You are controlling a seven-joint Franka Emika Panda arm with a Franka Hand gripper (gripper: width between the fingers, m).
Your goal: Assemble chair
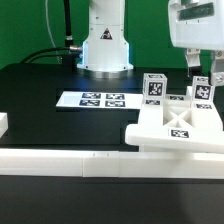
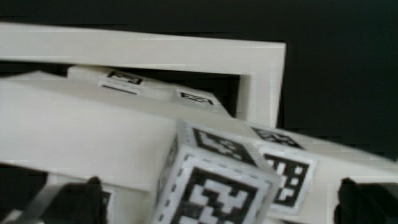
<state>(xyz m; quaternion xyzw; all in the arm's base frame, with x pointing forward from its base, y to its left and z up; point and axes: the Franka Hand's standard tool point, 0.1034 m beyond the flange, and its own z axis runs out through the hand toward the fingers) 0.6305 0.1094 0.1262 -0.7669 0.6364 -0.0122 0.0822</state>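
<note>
The chair's white parts stand grouped at the exterior view's right. A flat seat slab [image 1: 180, 128] with a tag on top carries two upright cube-ended legs, one to the left [image 1: 155, 87] and one to the right [image 1: 201, 91]. My gripper [image 1: 204, 70] hangs just above the right leg. In the wrist view the tagged cube end of that leg [image 2: 222, 180] sits between my dark fingers [image 2: 80, 198], with a gap on each side. The gripper [image 2: 221, 205] is open and holds nothing. A second tagged leg [image 2: 288, 170] stands just beside it. Beyond lies a white cut-out frame [image 2: 258, 70].
The marker board [image 1: 103, 100] lies flat in the middle of the black table. A long plain white border rail [image 1: 60, 160] runs along the front edge. The robot's base [image 1: 105, 45] stands at the back, with cables trailing to the left.
</note>
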